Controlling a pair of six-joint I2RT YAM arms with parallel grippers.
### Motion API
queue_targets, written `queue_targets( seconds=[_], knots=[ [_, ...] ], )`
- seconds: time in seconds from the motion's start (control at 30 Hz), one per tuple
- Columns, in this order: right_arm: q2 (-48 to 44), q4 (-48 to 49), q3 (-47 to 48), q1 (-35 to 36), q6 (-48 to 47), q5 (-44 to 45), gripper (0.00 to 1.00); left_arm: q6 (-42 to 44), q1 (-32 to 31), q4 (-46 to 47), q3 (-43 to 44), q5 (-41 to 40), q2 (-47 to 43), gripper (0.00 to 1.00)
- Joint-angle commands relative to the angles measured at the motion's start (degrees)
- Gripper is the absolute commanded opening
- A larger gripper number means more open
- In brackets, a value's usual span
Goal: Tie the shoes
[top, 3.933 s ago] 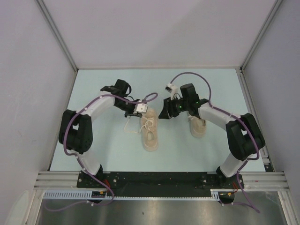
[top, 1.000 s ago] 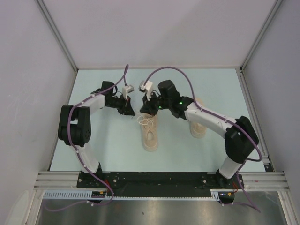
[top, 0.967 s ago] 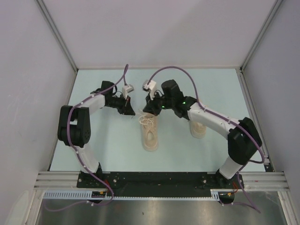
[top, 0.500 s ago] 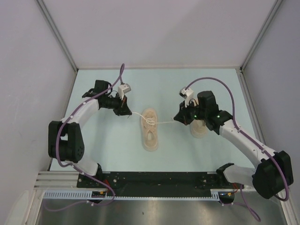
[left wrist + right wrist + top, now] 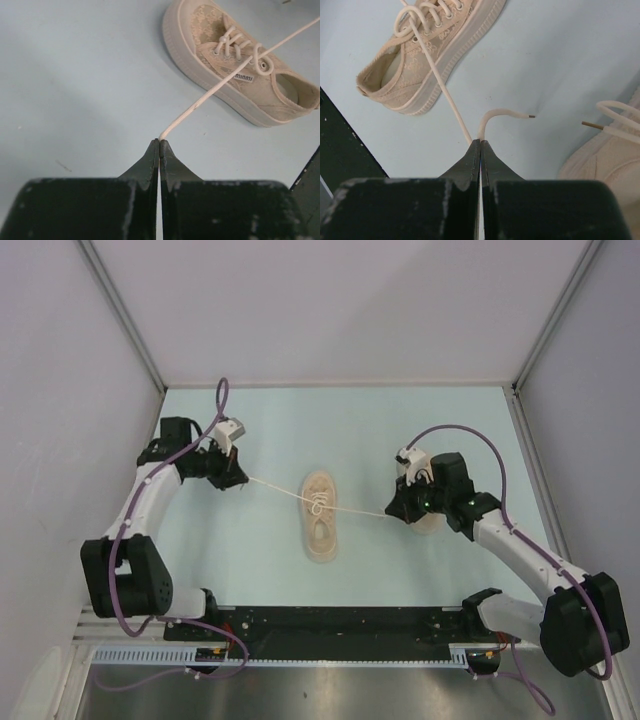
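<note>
A beige sneaker (image 5: 320, 517) lies in the middle of the pale blue table, toe pointing away from the arm bases. Its off-white lace (image 5: 275, 487) runs taut to the left into my left gripper (image 5: 237, 478), which is shut on the lace end (image 5: 210, 92). The other lace end (image 5: 362, 512) stretches right into my right gripper (image 5: 392, 511), shut on it (image 5: 447, 100), with the aglet tip (image 5: 510, 114) curling free. A small knot (image 5: 318, 506) sits over the eyelets. The second shoe (image 5: 428, 518) lies under the right wrist, mostly hidden, its loose lace (image 5: 615, 122) showing.
White walls with metal frame posts (image 5: 120, 315) enclose the table at left, back and right. The black base rail (image 5: 330, 620) runs along the near edge. Purple cables (image 5: 470, 440) loop over both arms.
Both grippers have pulled apart, left going left and right going right, each with a lace end. The lace has drawn straight and tight and the loose loops have shrunk to a knot.
</note>
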Motion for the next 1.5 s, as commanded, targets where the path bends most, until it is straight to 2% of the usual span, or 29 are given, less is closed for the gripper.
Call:
queue_targets(
  seconds=[0.0, 0.3, 0.47, 0.6, 0.87, 1.0, 1.07, 1.1, 1.13, 1.2, 1.23, 1.3, 1.33, 1.37, 1.4, 1.43, 1.47],
  knots=[
    [-2.6, 0.2, -1.5, -1.6, 1.4, 1.0, 0.0, 2.0, 2.4, 0.5, 0.0, -1.4, -4.4, 0.0],
    [-4.4, -0.1, -3.9, -2.7, 1.4, 1.4, 0.0, -5.9, 9.0, 12.6, -4.5, -9.0, -10.5, 0.0],
    [-3.8, 0.5, -4.9, -2.7, 1.0, 1.6, 0.0, -5.7, 10.9, 12.2, -6.8, -11.5, -12.2, 0.0],
    [-3.1, 1.8, -5.1, -2.4, 1.0, 1.1, 0.0, -3.3, 11.4, 11.9, -9.6, -16.0, -12.3, 0.0],
    [3.3, 7.9, -4.0, 1.0, 1.7, 2.0, 0.0, 6.6, 11.4, 8.5, -15.4, -18.0, -11.3, 0.0],
    [8.4, 5.6, -1.4, 1.5, 3.6, 1.5, 0.0, 13.2, 11.3, 3.1, -15.8, -16.6, -7.9, 0.0],
    [10.9, 4.5, 0.5, 0.9, 3.8, 0.2, 0.0, 18.7, 11.1, 1.0, -17.5, -13.0, -8.4, 0.01],
    [11.4, 3.2, 1.1, 0.8, 3.8, -0.9, 0.07, 20.2, 10.7, 1.0, -18.4, -12.3, -9.9, 0.04],
    [11.7, 2.7, 2.7, 0.4, 2.9, -1.5, 0.26, 21.6, 10.7, 2.2, -20.0, -11.2, -10.8, 0.2],
    [11.0, 0.4, 4.6, -0.5, 1.2, -3.5, 0.43, 22.6, 10.6, 3.0, -20.6, -7.9, -12.8, 0.35],
    [10.3, -0.3, 5.4, -0.9, -1.8, -4.2, 0.53, 21.5, 10.7, 4.1, -19.8, -6.9, -14.2, 0.48],
    [7.2, -1.7, 7.8, -1.9, -5.4, -4.6, 0.63, 21.1, 10.7, 3.8, -16.4, -3.4, -15.0, 0.56],
    [6.0, -1.8, 8.3, -2.2, -9.8, -4.9, 0.73, 20.5, 10.7, 3.6, -14.9, -2.3, -15.8, 0.68],
    [5.0, -1.8, 9.3, -2.4, -11.8, -4.8, 0.78, 20.4, 10.7, 3.5, -13.5, 1.0, -16.3, 0.85],
    [3.3, -0.9, 9.5, -2.7, -13.6, -4.8, 0.82, 21.1, 10.5, 3.7, -11.1, 2.5, -16.8, 0.89],
    [2.6, 0.0, 9.6, -2.7, -14.5, -4.7, 0.89, 21.2, 10.5, 4.1, -10.2, 4.5, -17.4, 0.99],
    [2.1, 1.0, 9.6, -2.8, -16.3, -4.7, 0.93, 21.4, 10.4, 4.5, -9.4, 6.2, -18.8, 1.0]
  ],
)
